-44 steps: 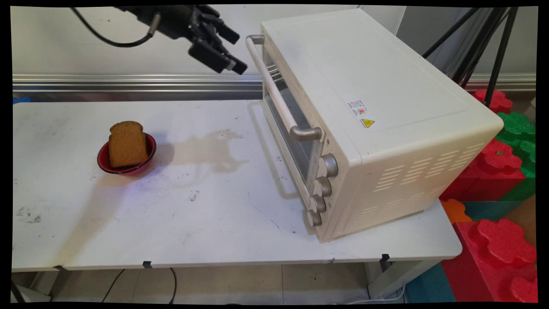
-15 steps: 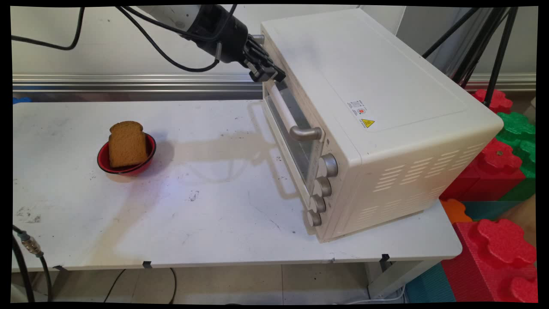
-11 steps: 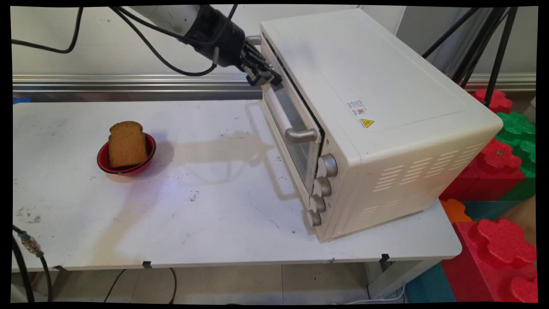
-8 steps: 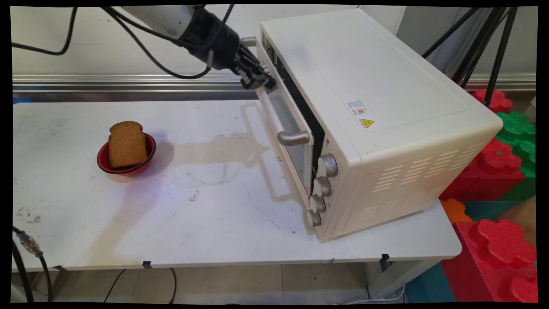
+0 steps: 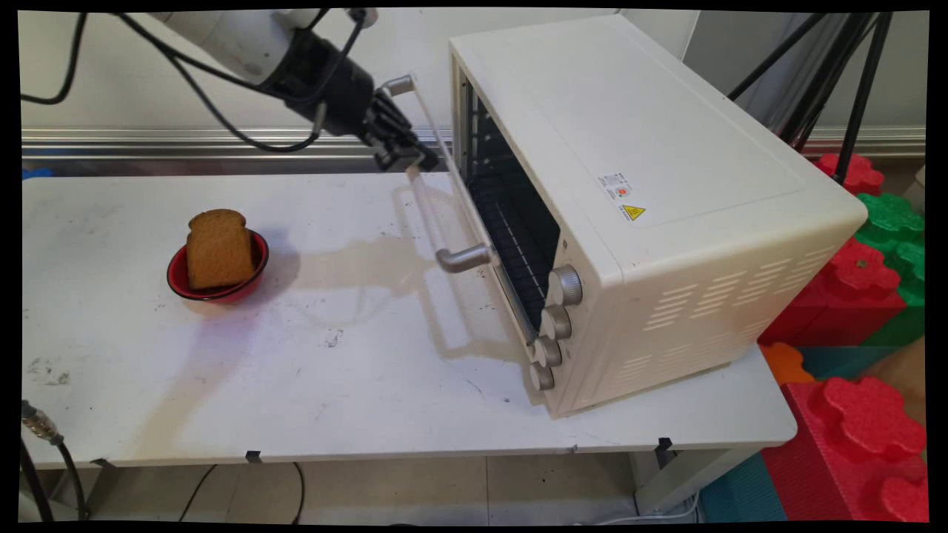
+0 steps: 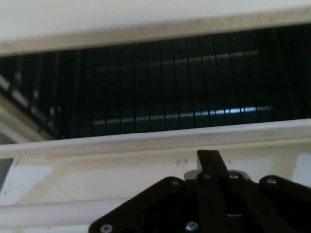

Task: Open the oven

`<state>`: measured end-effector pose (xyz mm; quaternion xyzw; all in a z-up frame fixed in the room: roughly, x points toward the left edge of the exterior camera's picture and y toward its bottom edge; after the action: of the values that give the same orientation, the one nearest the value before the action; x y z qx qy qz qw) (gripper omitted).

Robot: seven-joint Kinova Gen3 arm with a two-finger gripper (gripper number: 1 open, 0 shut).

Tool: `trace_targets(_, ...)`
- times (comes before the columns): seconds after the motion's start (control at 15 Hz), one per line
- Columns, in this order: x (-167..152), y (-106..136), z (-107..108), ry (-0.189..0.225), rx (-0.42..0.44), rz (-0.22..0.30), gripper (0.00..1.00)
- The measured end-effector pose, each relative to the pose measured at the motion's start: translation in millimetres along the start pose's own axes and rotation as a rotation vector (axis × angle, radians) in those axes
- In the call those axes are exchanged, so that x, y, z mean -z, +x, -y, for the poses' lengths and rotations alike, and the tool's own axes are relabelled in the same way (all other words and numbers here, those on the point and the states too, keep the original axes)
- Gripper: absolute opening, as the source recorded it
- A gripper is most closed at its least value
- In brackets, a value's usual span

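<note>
Main view: claw (image 5: 406,155) clamped around oven door handle (image 5: 429,174).

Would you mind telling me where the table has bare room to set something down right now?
The widest bare patch is the table's near front, from the red bowl with its bread slice across to the toaster oven. The far left corner behind the bowl is also bare. The area just left of the oven is crowded by the oven door, half open, with the gripper at its handle.
</note>
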<state>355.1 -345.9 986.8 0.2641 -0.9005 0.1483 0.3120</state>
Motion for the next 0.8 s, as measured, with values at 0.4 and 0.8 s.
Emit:
trace_targets(0.4, 8.7, -28.6, -1.7, -0.003, 0.006, 0.054, 0.00)
trace_targets(0.8, 8.1, -57.1, -4.3, -0.010, 0.011, 0.102, 0.00)
